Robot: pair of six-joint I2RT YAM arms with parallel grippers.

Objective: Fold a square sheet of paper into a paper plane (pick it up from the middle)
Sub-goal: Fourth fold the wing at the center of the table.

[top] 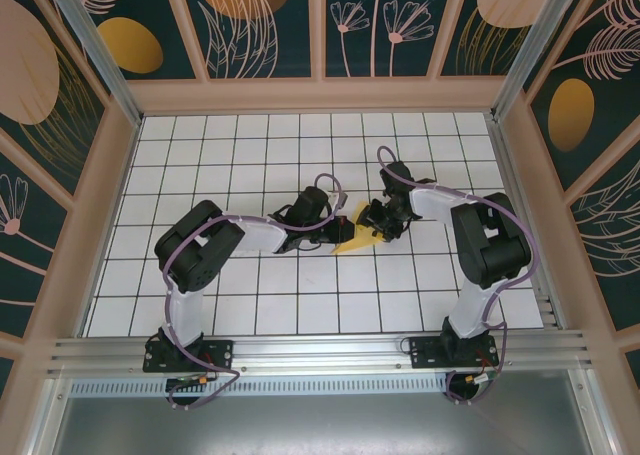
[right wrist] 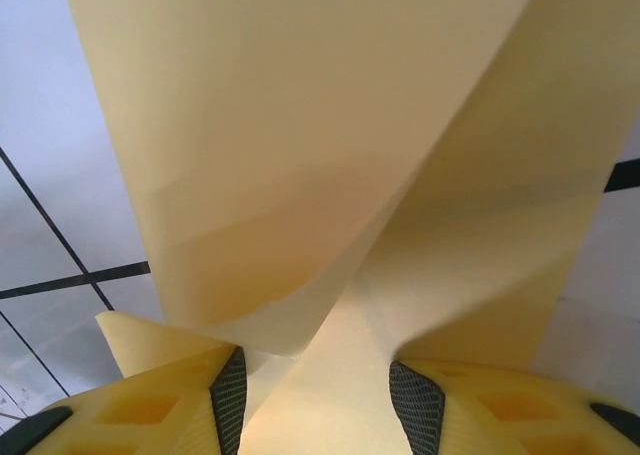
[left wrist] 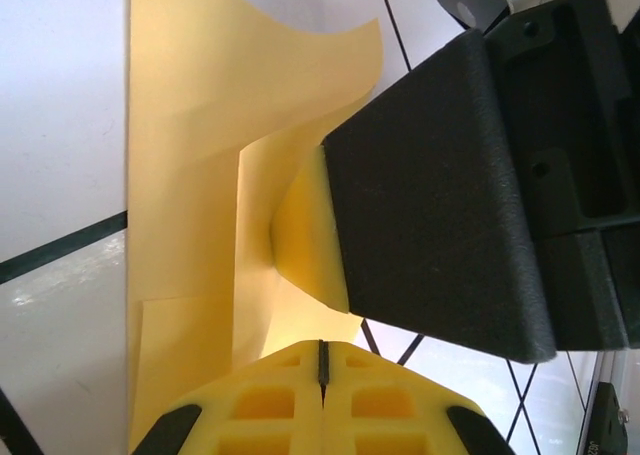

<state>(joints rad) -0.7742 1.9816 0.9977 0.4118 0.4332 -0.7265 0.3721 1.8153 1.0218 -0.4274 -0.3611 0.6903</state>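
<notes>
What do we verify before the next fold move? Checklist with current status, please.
1. Left jaws shut on the sheet: ok.
2. Right jaws placed around the sheet: ok. They stand apart with paper running between the pads, not clamped.
3. Sheet lifted off the table: cannot tell, though it curls upward.
4. Crease pressed flat: not ok, the paper billows and twists.
5. Edges aligned: cannot tell, the close views cut them off.

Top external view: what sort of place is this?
Probably a robot test cell, not a home: left arm and right arm bolted to a metal rail, a white gridded table, and patterned panel walls enclosing it.
</notes>
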